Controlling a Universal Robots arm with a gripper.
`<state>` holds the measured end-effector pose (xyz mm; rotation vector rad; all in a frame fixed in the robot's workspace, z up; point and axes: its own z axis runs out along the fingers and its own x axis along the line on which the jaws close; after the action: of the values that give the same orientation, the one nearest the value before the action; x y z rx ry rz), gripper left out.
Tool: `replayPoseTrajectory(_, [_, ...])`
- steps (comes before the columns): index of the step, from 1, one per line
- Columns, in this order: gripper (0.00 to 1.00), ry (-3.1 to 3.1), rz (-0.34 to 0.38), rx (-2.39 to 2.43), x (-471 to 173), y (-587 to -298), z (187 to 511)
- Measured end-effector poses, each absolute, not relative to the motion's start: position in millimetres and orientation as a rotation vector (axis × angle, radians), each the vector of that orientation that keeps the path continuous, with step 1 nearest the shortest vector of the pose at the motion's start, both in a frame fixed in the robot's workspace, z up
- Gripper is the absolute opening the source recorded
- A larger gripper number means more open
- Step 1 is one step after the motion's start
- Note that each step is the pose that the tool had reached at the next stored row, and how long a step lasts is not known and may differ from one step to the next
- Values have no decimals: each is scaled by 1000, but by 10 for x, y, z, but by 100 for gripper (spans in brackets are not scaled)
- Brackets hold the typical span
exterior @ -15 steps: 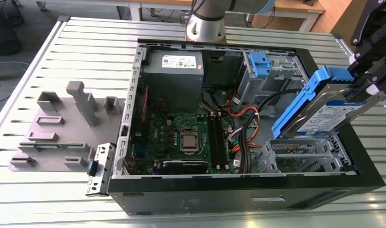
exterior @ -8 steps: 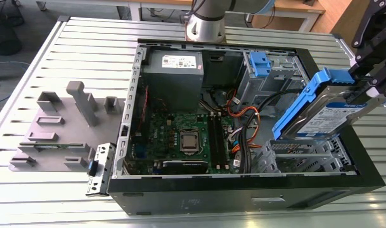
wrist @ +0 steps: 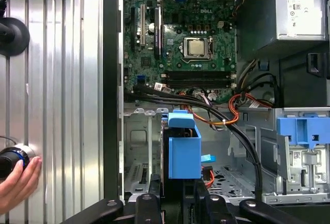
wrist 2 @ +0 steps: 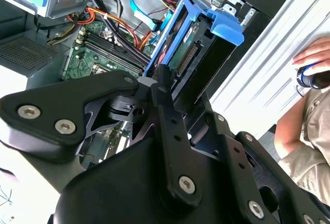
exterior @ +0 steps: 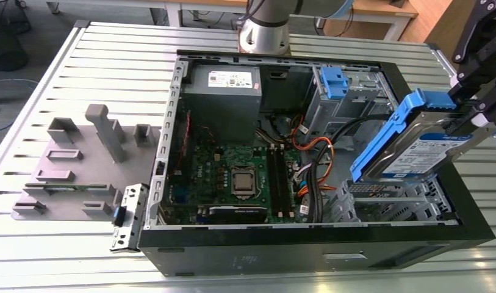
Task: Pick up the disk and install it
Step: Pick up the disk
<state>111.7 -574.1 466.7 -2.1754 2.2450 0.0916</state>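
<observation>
Install step, by judgement: gripper (exterior: 469, 116), jaws pinching the disk (exterior: 418, 152), holds it tilted above the cage (exterior: 394, 198). Insertion likely demands rail-to-cage alignment.

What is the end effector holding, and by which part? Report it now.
The end effector holds the flat rectangular silver metal disk with blue plastic side rails, gripped at its raised end, beside the blue handle tab.
</observation>
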Motion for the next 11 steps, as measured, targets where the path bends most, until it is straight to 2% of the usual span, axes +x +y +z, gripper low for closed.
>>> replayPoseTrajectory(11, [35, 2253, 75, -2183, 1116, -5744, 4614])
